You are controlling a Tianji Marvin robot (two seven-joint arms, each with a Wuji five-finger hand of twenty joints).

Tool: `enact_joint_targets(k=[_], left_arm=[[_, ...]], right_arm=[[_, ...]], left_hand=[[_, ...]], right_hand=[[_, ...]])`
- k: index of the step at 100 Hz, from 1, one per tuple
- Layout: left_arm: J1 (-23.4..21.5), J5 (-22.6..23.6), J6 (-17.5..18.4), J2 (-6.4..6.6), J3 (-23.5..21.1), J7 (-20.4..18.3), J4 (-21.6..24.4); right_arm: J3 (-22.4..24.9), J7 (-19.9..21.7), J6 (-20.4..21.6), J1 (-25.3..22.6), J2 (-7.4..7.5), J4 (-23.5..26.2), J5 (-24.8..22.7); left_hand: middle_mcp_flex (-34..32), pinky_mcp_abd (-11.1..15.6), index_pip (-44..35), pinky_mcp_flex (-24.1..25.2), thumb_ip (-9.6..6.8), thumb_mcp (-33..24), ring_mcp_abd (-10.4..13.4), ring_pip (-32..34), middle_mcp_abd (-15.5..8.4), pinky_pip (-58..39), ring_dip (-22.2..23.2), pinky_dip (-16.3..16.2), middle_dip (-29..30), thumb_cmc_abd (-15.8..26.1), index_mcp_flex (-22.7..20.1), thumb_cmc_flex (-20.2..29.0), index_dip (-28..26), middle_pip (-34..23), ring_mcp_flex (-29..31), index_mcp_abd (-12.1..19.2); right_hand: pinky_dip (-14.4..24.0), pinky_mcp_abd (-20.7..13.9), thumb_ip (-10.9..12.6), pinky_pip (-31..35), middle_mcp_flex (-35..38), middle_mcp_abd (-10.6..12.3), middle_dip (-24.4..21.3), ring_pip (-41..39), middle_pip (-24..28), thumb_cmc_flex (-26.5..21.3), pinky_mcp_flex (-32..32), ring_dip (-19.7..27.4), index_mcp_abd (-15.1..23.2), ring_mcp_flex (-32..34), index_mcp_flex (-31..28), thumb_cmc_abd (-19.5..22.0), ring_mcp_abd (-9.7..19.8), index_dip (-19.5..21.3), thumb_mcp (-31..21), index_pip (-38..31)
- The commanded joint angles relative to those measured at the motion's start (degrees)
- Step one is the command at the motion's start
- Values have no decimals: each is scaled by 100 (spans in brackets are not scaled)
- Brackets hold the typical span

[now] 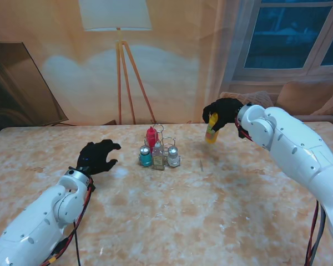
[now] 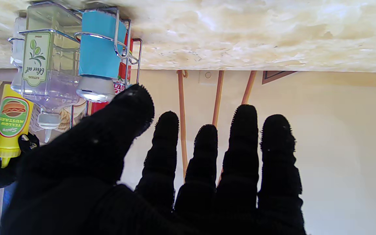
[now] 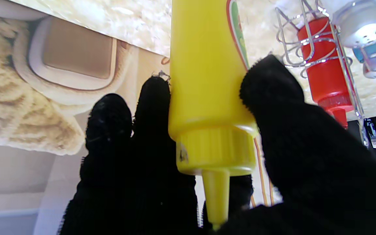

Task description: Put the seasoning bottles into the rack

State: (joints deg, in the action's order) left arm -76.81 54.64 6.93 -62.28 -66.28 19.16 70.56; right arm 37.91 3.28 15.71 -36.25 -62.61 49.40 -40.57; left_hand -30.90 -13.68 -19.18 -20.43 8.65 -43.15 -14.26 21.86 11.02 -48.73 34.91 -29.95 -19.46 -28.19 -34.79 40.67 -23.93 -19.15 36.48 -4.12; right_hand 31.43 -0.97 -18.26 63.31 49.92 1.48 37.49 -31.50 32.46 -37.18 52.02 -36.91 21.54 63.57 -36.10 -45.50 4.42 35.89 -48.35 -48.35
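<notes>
We hold the mustard (image 1: 212, 128) clamped upright in our right hand (image 1: 225, 113), lifted right of the rack (image 1: 158, 151) so it can drop in, while our left hand (image 1: 97, 157) rests empty, fingers spread, left of the rack.

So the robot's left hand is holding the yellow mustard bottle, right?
Not quite. The right hand is holding the yellow mustard bottle, its fingers wrapped around it. The stand view shows this; the left hand is open and holds nothing.
</notes>
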Motion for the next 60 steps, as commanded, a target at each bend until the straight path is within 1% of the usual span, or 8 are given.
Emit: enact_joint_targets(k=[1, 14, 38, 60], left_arm=[[-34, 14, 10, 7, -33, -69, 6], [-42, 14, 15, 6, -48, -58, 3], [-46, 25, 18, 5, -68, -18, -13], [-52, 20, 19, 3, -83, -3, -20]], right_arm=[[-63, 36, 29, 106, -203, 1, 52], [-367, -73, 59, 330, -385, -278, 356], [-592, -49, 31, 484, -572, -324, 667], [-907, -116, 123, 732, -838, -639, 996]], left_hand=[[-41, 72, -76, 31, -53, -214, 51, 91, -41, -51, 116, 149, -12, -140, -68, 55, 1, -58, 130, -25], [-42, 75, -75, 32, -52, -221, 56, 91, -37, -49, 116, 152, -13, -150, -67, 55, 1, -60, 131, -20], [-44, 78, -94, 25, -51, -231, 46, 95, -40, -50, 118, 157, -13, -157, -75, 64, -7, -61, 136, 7], [-43, 83, -93, 27, -49, -232, 44, 95, -50, -48, 117, 162, -13, -159, -69, 67, -4, -63, 129, 5]], right_hand=[[112, -390, 218, 169, 636, 782, 428, -532, 721, -1246, 97, -239, 138, 438, -552, 480, 867, 173, -827, -1023], [121, -393, 214, 174, 641, 767, 417, -545, 708, -1242, 100, -237, 121, 445, -555, 471, 860, 144, -843, -1018], [142, -408, 203, 195, 671, 745, 409, -585, 716, -1212, 124, -241, 102, 468, -559, 446, 865, 81, -875, -1009], [166, -408, 206, 209, 668, 725, 397, -618, 706, -1182, 127, -235, 79, 467, -542, 430, 868, 11, -912, -1001]])
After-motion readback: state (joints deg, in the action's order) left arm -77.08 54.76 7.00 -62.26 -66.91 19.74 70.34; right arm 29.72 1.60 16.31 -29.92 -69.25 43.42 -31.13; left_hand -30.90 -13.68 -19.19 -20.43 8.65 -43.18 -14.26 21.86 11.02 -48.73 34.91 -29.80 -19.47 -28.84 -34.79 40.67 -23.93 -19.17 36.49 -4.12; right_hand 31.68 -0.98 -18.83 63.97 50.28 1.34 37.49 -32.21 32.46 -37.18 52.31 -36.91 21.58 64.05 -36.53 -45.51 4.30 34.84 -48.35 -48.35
